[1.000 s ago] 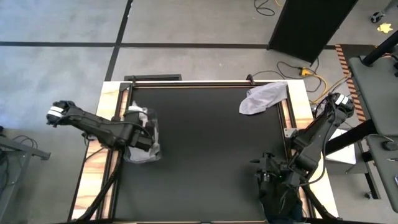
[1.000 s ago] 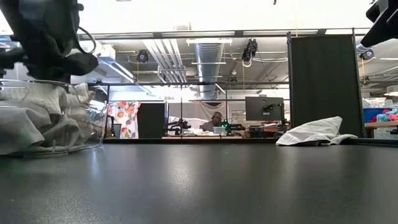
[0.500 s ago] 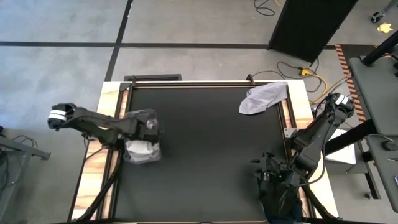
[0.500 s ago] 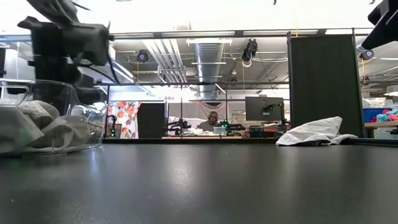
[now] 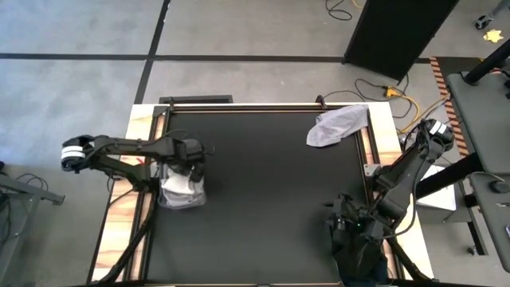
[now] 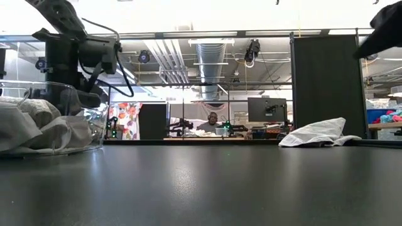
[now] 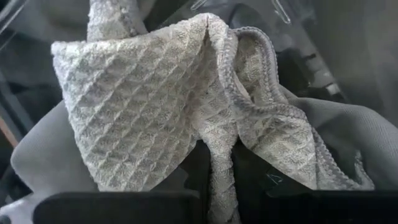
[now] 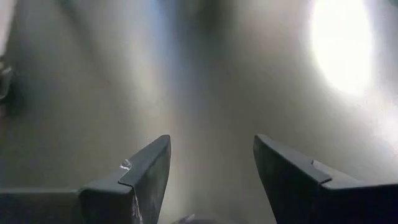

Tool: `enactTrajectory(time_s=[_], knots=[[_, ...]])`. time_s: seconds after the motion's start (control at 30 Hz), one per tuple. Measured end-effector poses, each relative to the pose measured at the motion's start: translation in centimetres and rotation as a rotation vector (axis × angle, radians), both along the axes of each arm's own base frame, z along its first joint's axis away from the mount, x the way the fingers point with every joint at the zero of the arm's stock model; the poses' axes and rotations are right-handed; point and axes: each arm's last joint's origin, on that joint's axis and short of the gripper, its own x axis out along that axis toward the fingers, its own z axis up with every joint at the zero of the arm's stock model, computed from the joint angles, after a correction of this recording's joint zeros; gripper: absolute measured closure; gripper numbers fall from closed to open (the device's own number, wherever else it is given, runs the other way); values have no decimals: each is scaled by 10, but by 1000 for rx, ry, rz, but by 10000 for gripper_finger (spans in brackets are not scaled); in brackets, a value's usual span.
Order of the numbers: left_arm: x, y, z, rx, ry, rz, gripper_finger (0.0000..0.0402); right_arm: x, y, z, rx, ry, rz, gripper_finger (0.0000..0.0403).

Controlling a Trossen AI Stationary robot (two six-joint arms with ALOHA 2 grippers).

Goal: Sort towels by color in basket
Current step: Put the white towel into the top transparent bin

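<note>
Waffle-weave grey towel (image 7: 155, 112) pinched in clenched left hand (image 7: 217, 193) over clear basket (image 6: 81, 141); right hand (image 8: 208, 180) released, idle.

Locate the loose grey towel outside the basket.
In the high view, the grey towel lies at the table's far right corner, draped over the edge, opposite the clear basket on the left.

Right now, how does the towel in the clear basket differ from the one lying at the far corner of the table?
The towel in the basket is bunched inside the clear basket, and the left gripper is shut on a fold of it. The loose towel lies spread on the black table, with no gripper near; the right gripper is open, elsewhere. Both are light grey cloth.
</note>
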Motion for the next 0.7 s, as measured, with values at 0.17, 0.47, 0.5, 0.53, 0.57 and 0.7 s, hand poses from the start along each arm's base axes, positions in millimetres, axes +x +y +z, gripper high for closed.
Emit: enactTrajectory(time_s=[0.17, 0.47, 0.5, 0.53, 0.57, 0.7], knots=[[3, 3, 2, 19, -5, -40, 353, 4, -26, 2, -103, -41, -221, 169], [3, 3, 6, 25, 2, -54, 226, 20, -107, -1, -246, 172, -664, 172], [3, 3, 6, 24, 4, -54, 212, 23, -116, -2, -246, 182, -707, 177], [2, 3, 6, 22, 6, -54, 198, 26, -125, -3, -249, 195, -745, 181], [2, 3, 7, 19, 6, -54, 185, 28, -135, -5, -248, 206, -792, 185], [0, 1, 9, -8, -3, -72, 144, 35, -163, -13, -217, 206, -942, 202]])
